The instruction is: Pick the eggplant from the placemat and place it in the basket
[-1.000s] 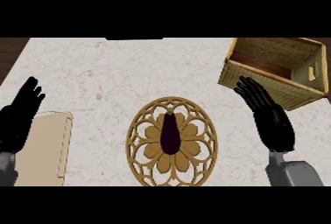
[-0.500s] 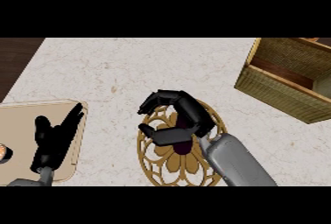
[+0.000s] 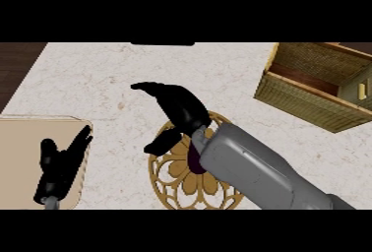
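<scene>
Eggplant sits on the round gold openwork placemat, mostly hidden under my right wrist; I only see a sliver of dark purple just left of the grey forearm. Not lifted as far as I can tell.

Right hand is over the top edge of the placemat, fingers arched and spread toward upper left, thumb pointing down-left. Hand is unclenched, nothing between fingers and thumb. It sits above and beyond the eggplant rather than around it; I can't tell if the wrist touches the eggplant.

Left hand shows at lower left, over the pale tan cutting board. Fingers straight, pointing up and to the right, relaxed, holding nothing.

Basket is at upper right, woven sides, wooden rim, tilted in the view, well apart from the placemat. I see only its brown floor inside.

Counter is light speckled stone; a dark wood strip runs along the upper-left corner.
</scene>
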Controlling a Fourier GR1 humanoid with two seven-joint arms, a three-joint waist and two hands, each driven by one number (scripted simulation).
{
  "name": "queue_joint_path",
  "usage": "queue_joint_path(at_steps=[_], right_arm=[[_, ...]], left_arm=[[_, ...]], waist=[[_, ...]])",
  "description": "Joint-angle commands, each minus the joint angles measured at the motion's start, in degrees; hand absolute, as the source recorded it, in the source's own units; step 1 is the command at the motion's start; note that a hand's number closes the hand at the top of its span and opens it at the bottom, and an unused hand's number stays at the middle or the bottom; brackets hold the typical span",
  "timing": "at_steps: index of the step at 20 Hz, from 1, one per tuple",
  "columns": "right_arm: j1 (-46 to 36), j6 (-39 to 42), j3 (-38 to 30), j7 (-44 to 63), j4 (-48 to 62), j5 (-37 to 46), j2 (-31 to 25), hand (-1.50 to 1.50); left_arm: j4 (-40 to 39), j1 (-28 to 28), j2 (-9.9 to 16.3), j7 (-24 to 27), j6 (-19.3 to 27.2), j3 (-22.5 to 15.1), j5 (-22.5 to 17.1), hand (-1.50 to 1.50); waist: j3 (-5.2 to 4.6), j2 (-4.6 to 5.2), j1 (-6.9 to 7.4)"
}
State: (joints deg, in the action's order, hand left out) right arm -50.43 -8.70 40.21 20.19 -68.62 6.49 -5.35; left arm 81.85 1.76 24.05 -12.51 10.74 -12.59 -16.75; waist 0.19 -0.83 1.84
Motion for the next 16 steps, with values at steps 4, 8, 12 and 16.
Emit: queue_joint_path(at_steps=[4,8,12,16], right_arm=[[-20.1,17.4,-1.6,18.1,0.5,2.0,-7.9,-1.5],[-28.3,32.0,-6.3,21.5,2.0,-5.3,-12.0,-1.5],[-31.7,45.9,-8.0,26.6,4.9,-13.8,-12.7,-1.5],[-34.9,54.6,-9.0,32.2,7.1,-19.1,-12.5,-1.5]], left_arm=[[-2.4,5.6,-0.4,0.7,-1.4,-0.4,-0.7,0.0],[-1.5,4.4,-2.7,-0.7,1.2,-1.9,1.0,0.0],[-3.3,3.2,-0.9,-0.2,-1.6,0.7,-0.8,0.0],[-2.0,4.3,-2.8,-1.1,0.3,-1.0,0.7,0.0]], waist=[[-0.43,0.07,-0.97],[-0.31,0.51,-1.38],[-0.38,0.67,-1.76],[-0.3,0.5,-1.9]])
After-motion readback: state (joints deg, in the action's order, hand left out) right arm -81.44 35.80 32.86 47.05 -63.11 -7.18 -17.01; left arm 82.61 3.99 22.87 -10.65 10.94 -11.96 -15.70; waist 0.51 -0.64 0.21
